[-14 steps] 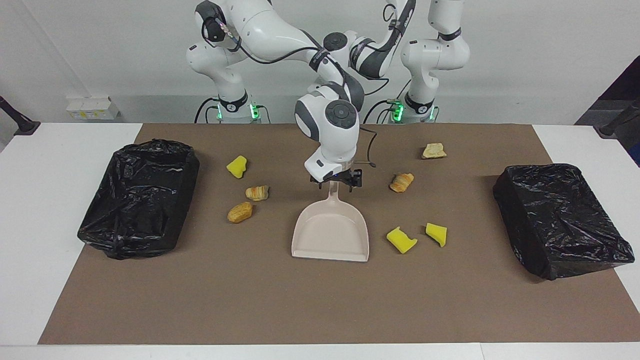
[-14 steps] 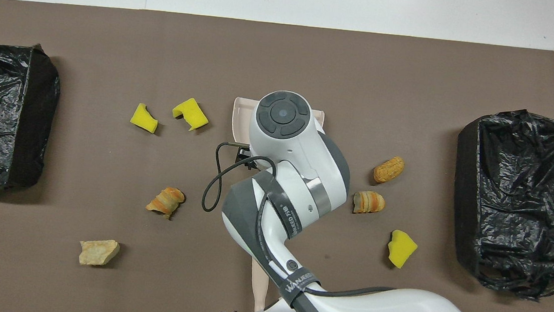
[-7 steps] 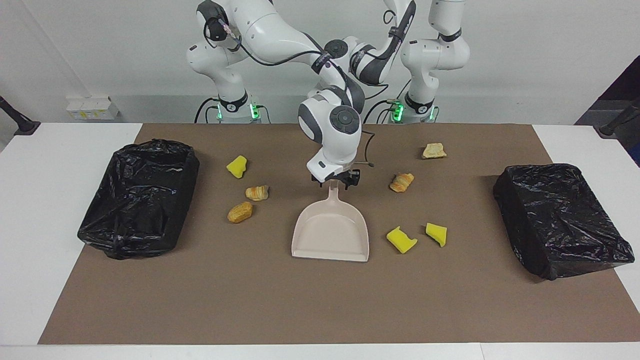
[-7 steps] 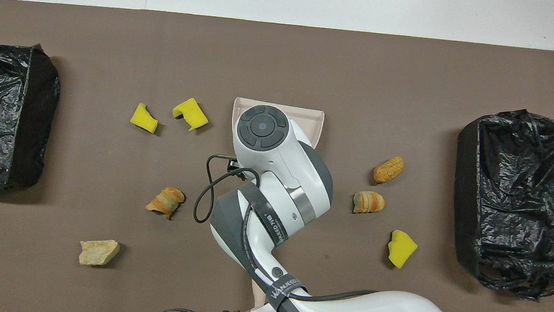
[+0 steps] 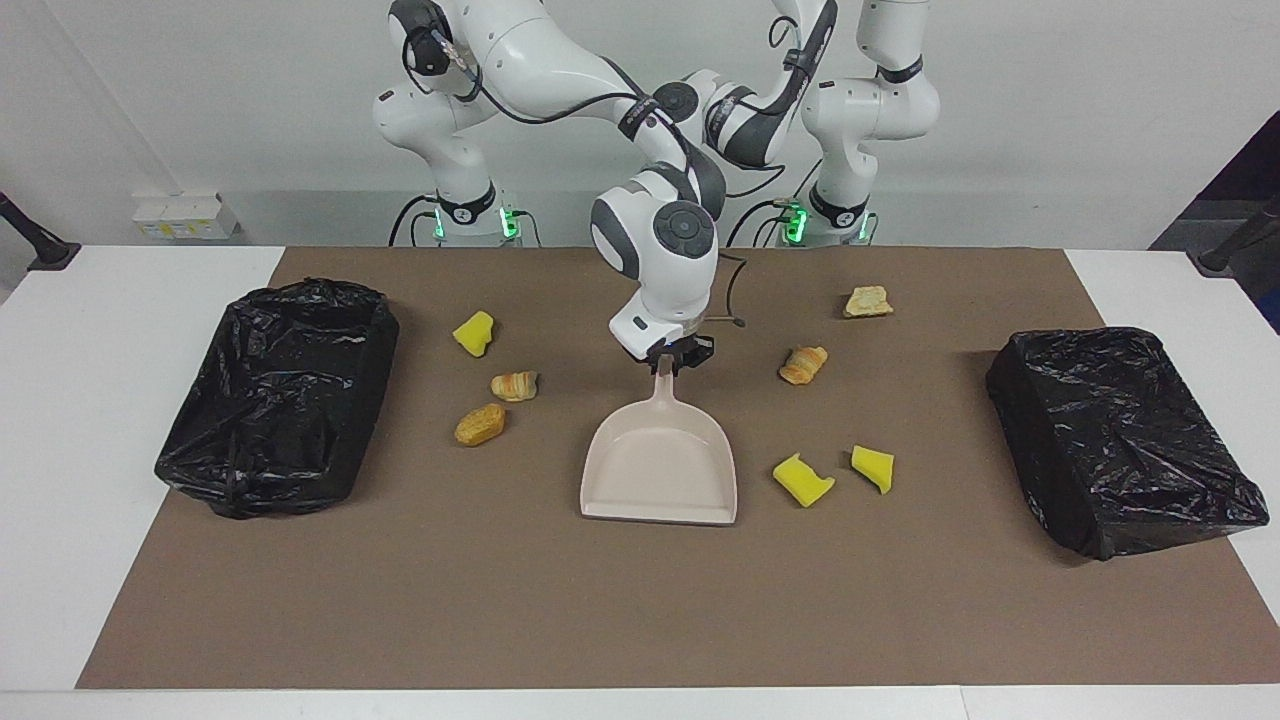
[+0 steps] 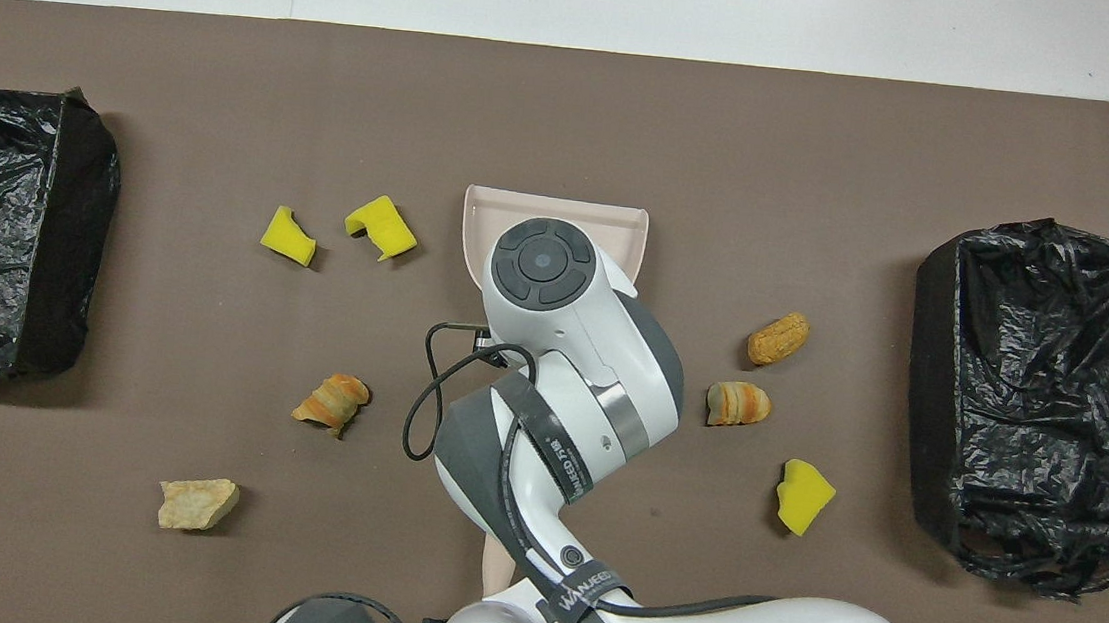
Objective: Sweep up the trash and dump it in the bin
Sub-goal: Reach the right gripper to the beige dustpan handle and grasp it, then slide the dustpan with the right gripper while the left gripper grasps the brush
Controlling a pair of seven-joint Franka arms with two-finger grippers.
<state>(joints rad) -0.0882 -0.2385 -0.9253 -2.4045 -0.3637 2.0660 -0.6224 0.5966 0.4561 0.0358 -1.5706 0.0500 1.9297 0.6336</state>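
- The right claw (image 5: 672, 362) sat closed on the handle of the dustpan (image 5: 660, 470), which lay flat mid-bench; picking up the pan looked like the step in hand.
- The trash (image 5: 802, 479) lay scattered on both sides of the dustpan, none in it.
- The left claw was at the robot's side of the bench; its state, and whether it held anything, could not be told.
- Next, the pan's open edge likely needed aiming at nearby pieces.

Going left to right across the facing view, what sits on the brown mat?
Open bin → yellow sponge → dustpan → croissant piece → sponge chunk → second bin.
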